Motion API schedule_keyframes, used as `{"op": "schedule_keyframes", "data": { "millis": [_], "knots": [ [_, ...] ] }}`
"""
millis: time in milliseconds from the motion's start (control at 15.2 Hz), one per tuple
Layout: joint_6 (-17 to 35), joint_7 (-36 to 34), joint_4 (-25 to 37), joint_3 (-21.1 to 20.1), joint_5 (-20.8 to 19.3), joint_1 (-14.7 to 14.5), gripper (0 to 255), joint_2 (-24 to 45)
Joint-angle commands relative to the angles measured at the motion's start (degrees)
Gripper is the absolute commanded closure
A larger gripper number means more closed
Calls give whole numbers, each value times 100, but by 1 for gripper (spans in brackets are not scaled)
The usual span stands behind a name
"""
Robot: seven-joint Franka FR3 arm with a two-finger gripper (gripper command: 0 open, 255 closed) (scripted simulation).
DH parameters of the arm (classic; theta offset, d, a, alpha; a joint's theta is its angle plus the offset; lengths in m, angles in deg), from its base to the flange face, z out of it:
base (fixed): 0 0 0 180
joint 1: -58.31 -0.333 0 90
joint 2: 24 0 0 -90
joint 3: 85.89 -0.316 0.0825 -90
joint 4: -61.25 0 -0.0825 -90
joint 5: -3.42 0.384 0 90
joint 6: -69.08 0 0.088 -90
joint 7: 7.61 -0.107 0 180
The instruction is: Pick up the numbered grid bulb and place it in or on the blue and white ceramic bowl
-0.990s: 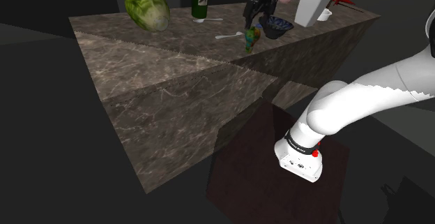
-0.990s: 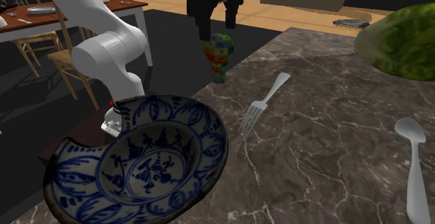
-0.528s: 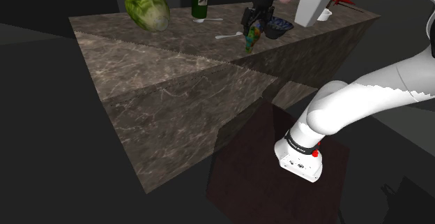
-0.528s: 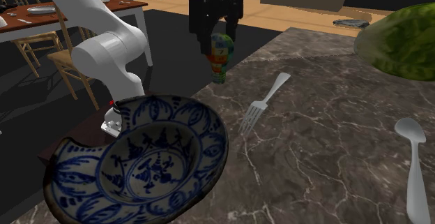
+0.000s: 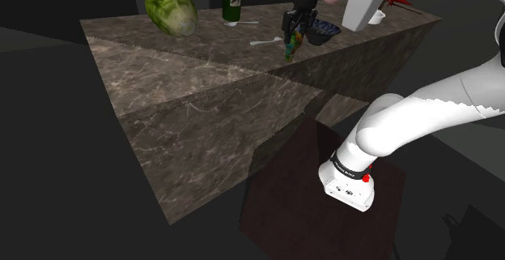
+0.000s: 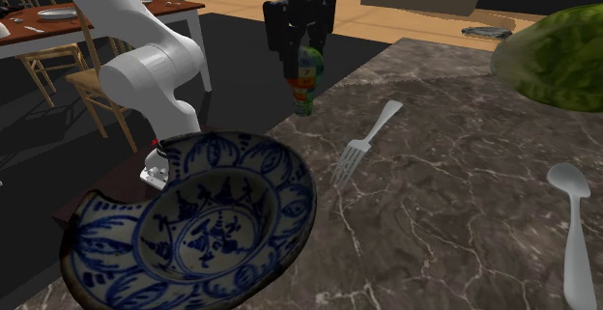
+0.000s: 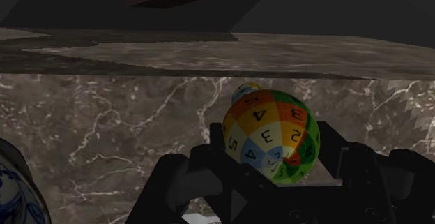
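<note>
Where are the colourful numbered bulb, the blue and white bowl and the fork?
numbered bulb (image 7: 272, 135), wrist view, on its round body.
blue and white bowl (image 6: 253, 194), second exterior view, on its inner wall.
fork (image 6: 347, 165), second exterior view, on its tines.

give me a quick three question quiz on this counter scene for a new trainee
1. True or false: the multicoloured numbered bulb lies inside the blue and white patterned bowl.
2. Which utensil lies closest to that bowl? A. the silver fork B. a knife C. a ladle
3. Fill in: the black gripper hangs at the top of the ___.
Key: 1 false, it stands on the dark marble counter beside the bowl; 2 A; 3 bulb.
</note>
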Motion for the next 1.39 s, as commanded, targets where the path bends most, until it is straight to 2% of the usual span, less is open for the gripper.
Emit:
{"op": "schedule_keyframes", "data": {
  "millis": [0,396,1320],
  "knots": [
    [-1,0,-3,1,-1,1,255,2],
    [0,0,-4,1,-1,1,255,1],
    [-1046,28,1278,-33,44,-26,255,238]
  ]
}}
